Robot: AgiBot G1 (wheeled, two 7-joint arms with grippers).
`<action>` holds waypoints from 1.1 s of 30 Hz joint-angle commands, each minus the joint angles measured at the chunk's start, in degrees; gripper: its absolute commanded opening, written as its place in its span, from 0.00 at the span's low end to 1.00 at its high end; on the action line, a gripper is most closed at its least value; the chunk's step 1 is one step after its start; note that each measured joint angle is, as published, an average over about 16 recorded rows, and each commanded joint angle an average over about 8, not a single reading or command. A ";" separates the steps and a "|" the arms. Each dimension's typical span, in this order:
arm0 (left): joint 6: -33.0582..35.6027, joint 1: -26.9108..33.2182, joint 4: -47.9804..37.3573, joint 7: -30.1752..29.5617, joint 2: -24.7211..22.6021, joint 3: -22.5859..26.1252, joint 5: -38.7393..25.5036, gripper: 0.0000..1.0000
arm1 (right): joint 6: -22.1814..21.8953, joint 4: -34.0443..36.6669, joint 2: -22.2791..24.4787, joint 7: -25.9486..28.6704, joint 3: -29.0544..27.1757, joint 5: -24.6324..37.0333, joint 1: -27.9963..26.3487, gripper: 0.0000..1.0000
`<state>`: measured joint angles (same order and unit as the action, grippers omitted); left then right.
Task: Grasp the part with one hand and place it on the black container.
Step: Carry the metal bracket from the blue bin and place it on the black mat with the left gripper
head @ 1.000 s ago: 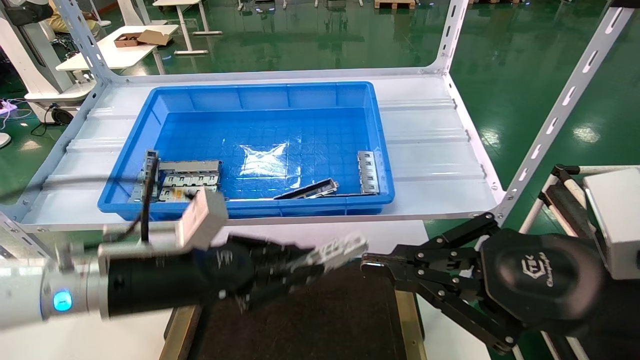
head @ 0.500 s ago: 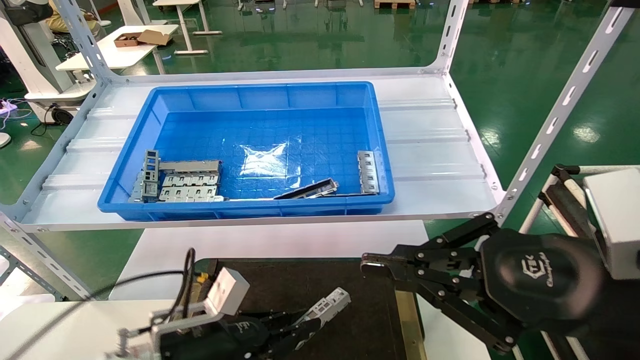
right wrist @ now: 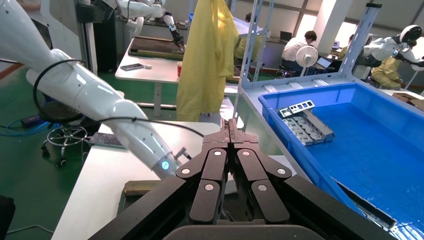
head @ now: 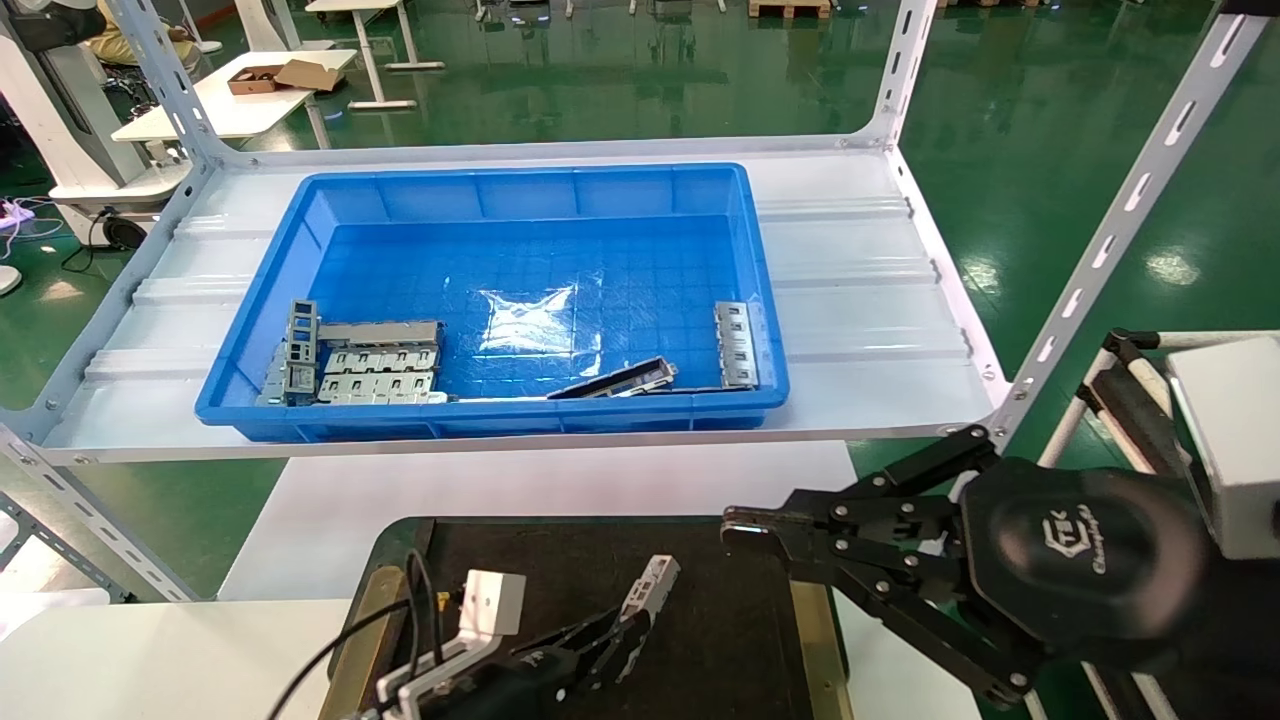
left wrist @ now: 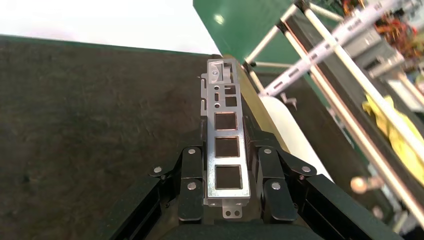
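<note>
L gripper (head: 628,628), black linkage type on a white arm w/ a grey camera box, was low at the near edge of the flat black felt-surfaced container (head: 720,650) w/ brass-coloured side strips. Its jaws pinched the slim silvery sheet-metal part (head: 648,584) w/ a row of rectangular cutouts. In the left wrist view the part (left wrist: 226,145) sat between the two finger pads (left wrist: 192,185), one pad on each long edge, its near end at the jaw base and its far end sticking out past the tips over the dark felt (left wrist: 90,115). Part was tilted, far end raised; cannot tell if any of it touched the felt. A brass strip (left wrist: 250,90) ran just beyond the part's far end.

Beyond the jaws, on the white metal shelf (head: 860,290), stood the deep blue plastic bin (head: 520,200). In it, grey stacked cut-out plates (head: 370,365) lay at the near L corner, a darker bar (head: 615,380) leaned by the near wall, and another silvery cut-out strip (head: 735,345) lay at the near R corner.

R gripper (head: 745,527), black w/ a white logo, was parked to the R of the container, above its R brass strip (head: 815,630). Its jaws were pressed together, nothing between them; the right wrist view showed the tips (right wrist: 229,127) meeting.
</note>
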<state>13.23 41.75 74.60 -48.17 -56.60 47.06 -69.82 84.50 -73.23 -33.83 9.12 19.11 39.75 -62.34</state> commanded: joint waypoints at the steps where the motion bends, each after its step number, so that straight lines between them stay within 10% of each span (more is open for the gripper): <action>1: -3.08 -0.36 -0.57 -1.56 -1.43 0.87 -0.75 0.00 | 0.00 0.00 0.00 0.00 0.00 0.00 0.00 0.00; 33: -18.14 4.19 -17.45 -8.90 -12.04 12.03 5.24 0.00 | -0.02 0.00 0.02 -0.02 0.05 -0.03 -0.01 0.00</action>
<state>-4.89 46.03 57.29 -56.92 -68.61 59.11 -64.59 84.48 -73.23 -33.81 9.10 19.16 39.72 -62.35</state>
